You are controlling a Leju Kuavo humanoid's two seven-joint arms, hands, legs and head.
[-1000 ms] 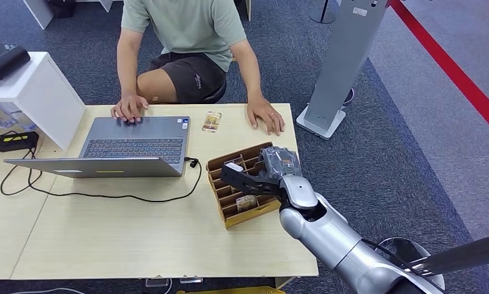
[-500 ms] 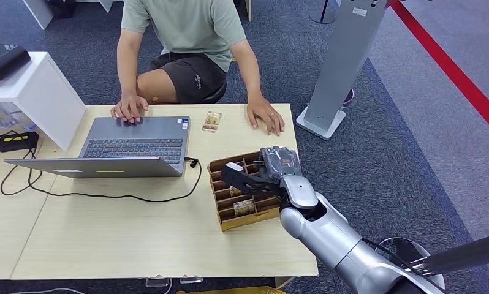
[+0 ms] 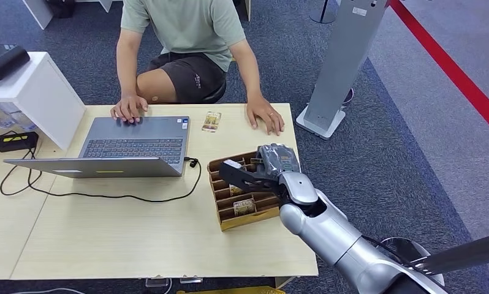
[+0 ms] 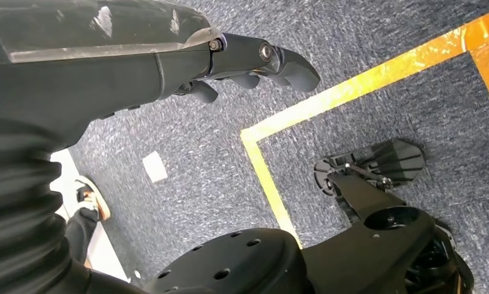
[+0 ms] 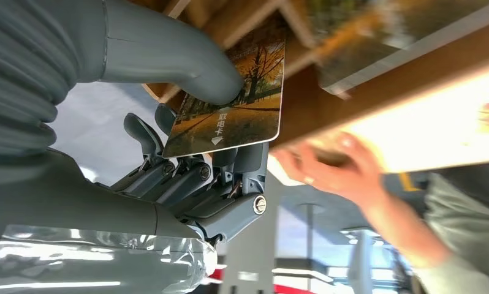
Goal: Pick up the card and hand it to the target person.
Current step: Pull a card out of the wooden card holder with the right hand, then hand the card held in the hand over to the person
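Head view: the right hand (image 3: 263,170) reaches in from the near right corner of the tabletop (image 3: 107,236) and sits over the wooden card box (image 3: 245,215), which stands by the right edge, its slots running crosswise. The hand's dark camera bracket lies across the box's far compartments. Another card (image 3: 244,206) stands in a near slot of the box. Across the tabletop a person (image 3: 187,37) sits at the far edge, one hand on the open laptop (image 3: 135,147) and the other hand (image 3: 265,116) flat near the far right corner. A loose card (image 3: 211,121) lies at the far edge between the laptop and that hand. A black cable (image 3: 107,196) loops from the laptop across the middle of the tabletop.

Left wrist view: the left hand (image 4: 230,61) hangs over grey carpet marked with yellow tape (image 4: 328,98); its fingers are curled loosely with nothing in them.

Right wrist view: the right hand's thumb (image 5: 187,61) and fingers pinch the card (image 5: 236,98), printed with autumn trees, right against the wooden dividers of the box. The person's hand shows blurred beyond it.
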